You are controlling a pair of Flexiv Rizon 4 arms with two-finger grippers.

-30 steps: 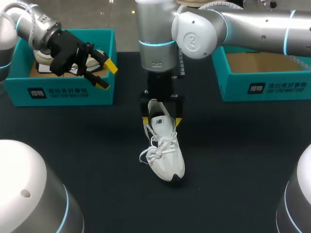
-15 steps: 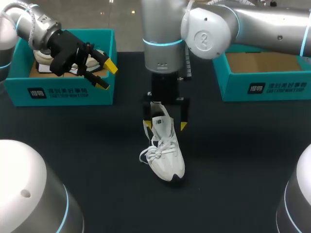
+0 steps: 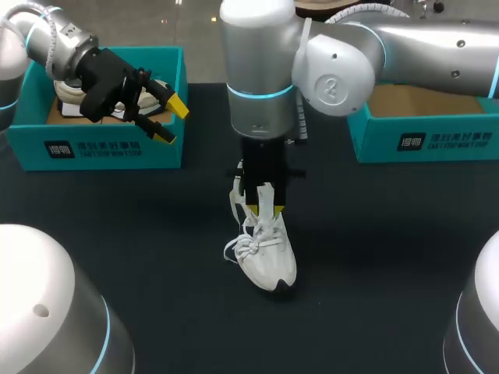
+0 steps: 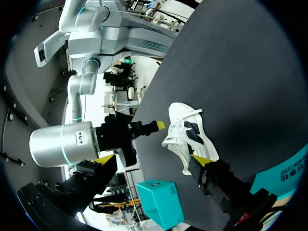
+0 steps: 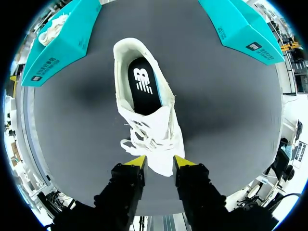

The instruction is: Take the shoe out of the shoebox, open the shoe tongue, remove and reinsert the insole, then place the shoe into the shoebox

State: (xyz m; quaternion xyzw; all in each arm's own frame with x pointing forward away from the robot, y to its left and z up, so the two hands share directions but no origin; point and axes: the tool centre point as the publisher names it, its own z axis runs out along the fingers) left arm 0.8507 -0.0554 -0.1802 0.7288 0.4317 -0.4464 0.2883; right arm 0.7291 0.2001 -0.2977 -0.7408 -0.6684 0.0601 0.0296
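The white shoe (image 3: 269, 253) lies on the black table, heel away from me and toe toward me. Its black insole (image 5: 144, 86) shows inside the opening, and its laces (image 5: 142, 137) are tied. My right gripper (image 3: 263, 207) hangs straight down over the shoe (image 5: 149, 120), at about the height of its upper. The right wrist view shows this gripper (image 5: 160, 162) narrowed, with the shoe's white front in the gap; contact is not visible. My left gripper (image 3: 168, 118) stands open and empty above the front wall of the left box. In its own view, the left gripper (image 4: 153, 160) looks toward the shoe (image 4: 190, 137).
A teal shoebox (image 3: 101, 148) stands at the back left with another white shoe (image 3: 74, 93) inside. A second teal shoebox (image 3: 437, 140) stands at the back right, its brown bottom showing. Bare black tabletop (image 3: 374, 257) surrounds the shoe.
My right gripper has moved toward me over the shoe and narrowed from wide open. The shoe and my left arm have stayed where they were.
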